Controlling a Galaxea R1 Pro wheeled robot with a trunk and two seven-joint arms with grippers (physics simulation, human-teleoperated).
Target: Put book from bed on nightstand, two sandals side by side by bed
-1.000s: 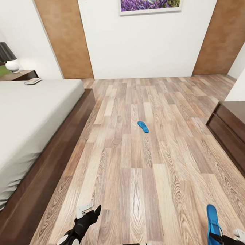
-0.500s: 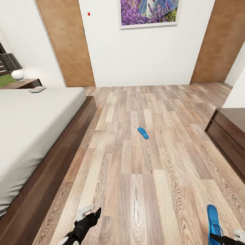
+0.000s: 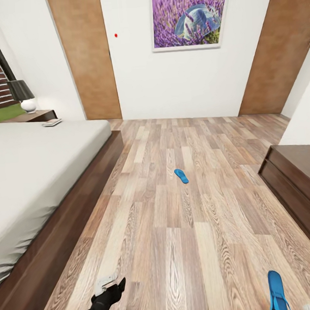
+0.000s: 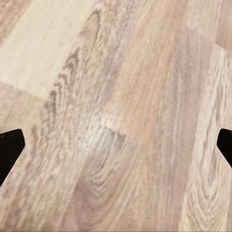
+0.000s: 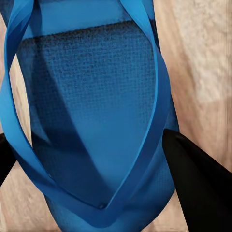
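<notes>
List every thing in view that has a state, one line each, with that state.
left gripper: open, empty, over the floor.
right gripper: shut on a blue sandal.
second blue sandal: lying flat on the floor, away from the bed.
book: lying flat on the bed's far corner.

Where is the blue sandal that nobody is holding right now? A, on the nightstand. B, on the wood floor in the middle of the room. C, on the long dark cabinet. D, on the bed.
B: the loose sandal lies flat on the wood floor, apart from the bed.
</notes>
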